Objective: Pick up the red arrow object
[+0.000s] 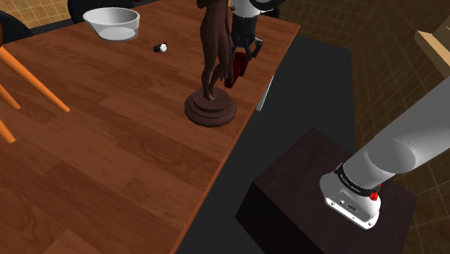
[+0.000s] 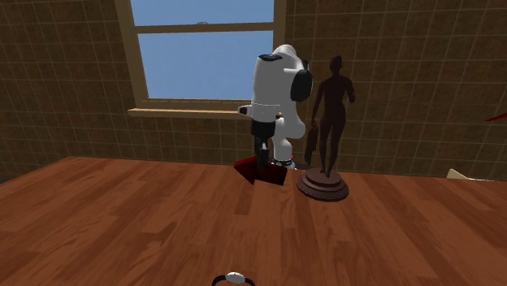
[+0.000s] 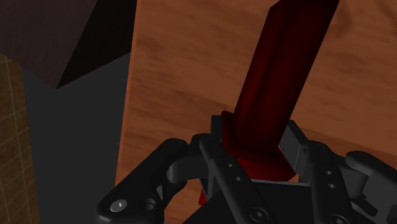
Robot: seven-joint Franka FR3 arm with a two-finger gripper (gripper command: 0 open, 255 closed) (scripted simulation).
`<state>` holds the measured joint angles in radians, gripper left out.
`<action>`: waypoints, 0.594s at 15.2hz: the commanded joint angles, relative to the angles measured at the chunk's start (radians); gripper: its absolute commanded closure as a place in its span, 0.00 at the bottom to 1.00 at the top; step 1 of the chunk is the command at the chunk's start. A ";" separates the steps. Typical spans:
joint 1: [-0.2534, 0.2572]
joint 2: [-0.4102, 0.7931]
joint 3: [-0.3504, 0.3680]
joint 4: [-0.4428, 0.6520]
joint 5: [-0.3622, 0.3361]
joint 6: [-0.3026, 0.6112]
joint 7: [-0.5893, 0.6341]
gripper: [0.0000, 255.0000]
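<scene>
Tool is clasping the red arrow object at one end, the two black fingers pressing against its opposite sides with only the arrow's thickness between them, so the opening is standing narrow and filled. The arrow's long dark red body is stretching away from the tool over the wooden surface. In the shoulder view the tool is coming down from above near the surface's far right edge, and the arrow is hanging tilted beneath it, just beside a dark brown statue of a standing figure on a round base. The arrow's lower end is sitting close to the surface; whether it is touching cannot be told. In the second exterior view the tool is gripping the arrow low over the wood, to the left of the statue, with a window showing blue behind the arm. A white bowl and a small black and white object are lying well apart from the tool, further along the surface. The dark stand is sitting off the surface's edge.
</scene>
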<state>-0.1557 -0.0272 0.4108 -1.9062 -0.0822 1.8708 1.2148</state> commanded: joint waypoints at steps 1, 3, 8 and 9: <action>0.000 -0.004 0.000 -0.007 0.002 0.002 -0.001 1.00; 0.000 -0.008 0.000 0.016 0.004 -0.024 -0.004 1.00; 0.000 -0.011 -0.001 0.080 0.007 -0.090 -0.010 1.00; 0.000 -0.011 -0.001 0.093 0.007 -0.104 -0.011 1.00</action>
<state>-0.1572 -0.0387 0.4089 -1.8277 -0.0754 1.7817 1.2028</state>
